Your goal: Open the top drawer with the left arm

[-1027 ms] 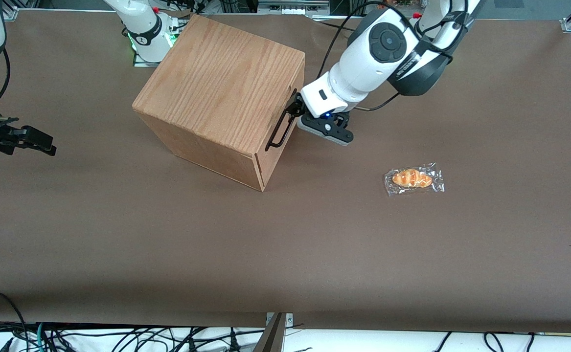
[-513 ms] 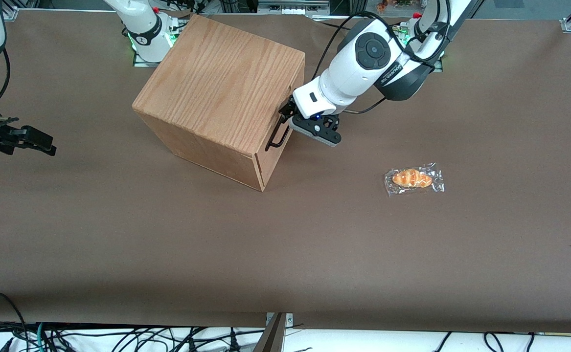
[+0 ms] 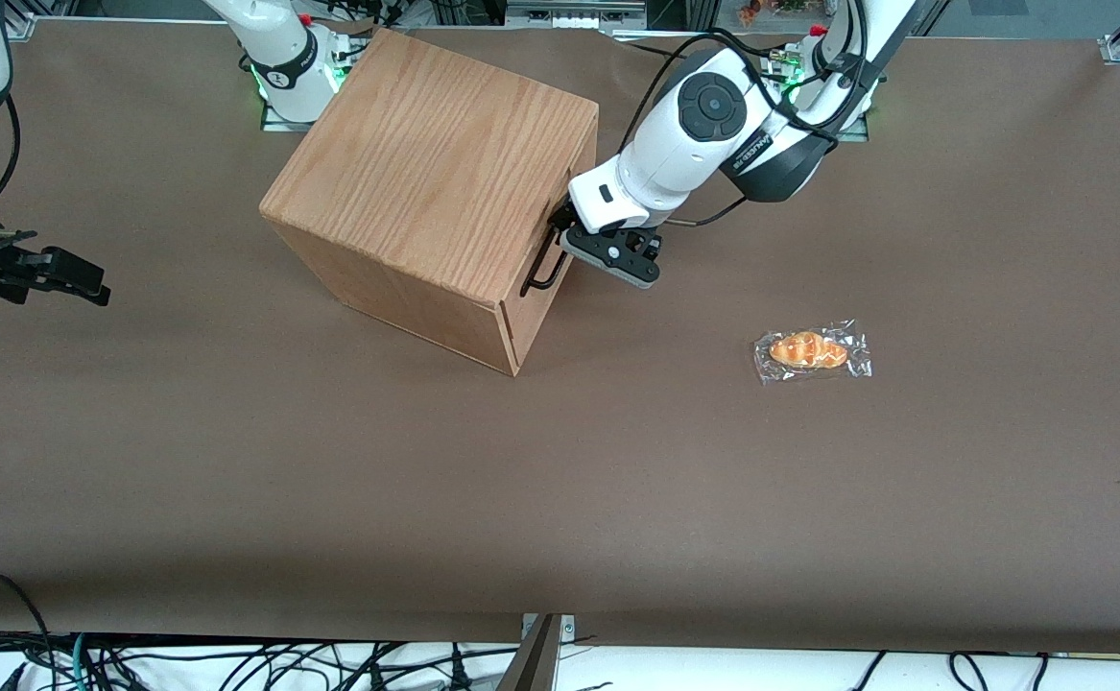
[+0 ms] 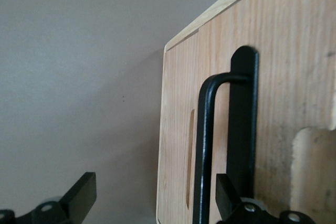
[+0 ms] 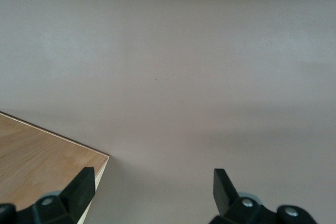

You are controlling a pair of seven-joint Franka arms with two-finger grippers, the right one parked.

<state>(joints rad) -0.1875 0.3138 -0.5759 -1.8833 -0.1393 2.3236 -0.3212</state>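
Front view: left arm reaches to oak box on bench; gripper at top drawer handle, drawer shut.
Left wrist view: jaws spread wide, one finger tucked between the bar and the drawer front, w/ nothing clamped.

I see a light-oak wooden box with wavy reddish-brown grain on its lid, standing on a plain matte brown tabletop. Its shallow light-oak top drawer shows fine straight grain, a paler edge strip and a thin black metal bar handle. My glossy white left arm has a dark-grey round joint cap, and its grey-black gripper, right at the handle, carries a small blue light. A golden-orange bread roll in a clear shiny wrapper lies toward the working arm's end.
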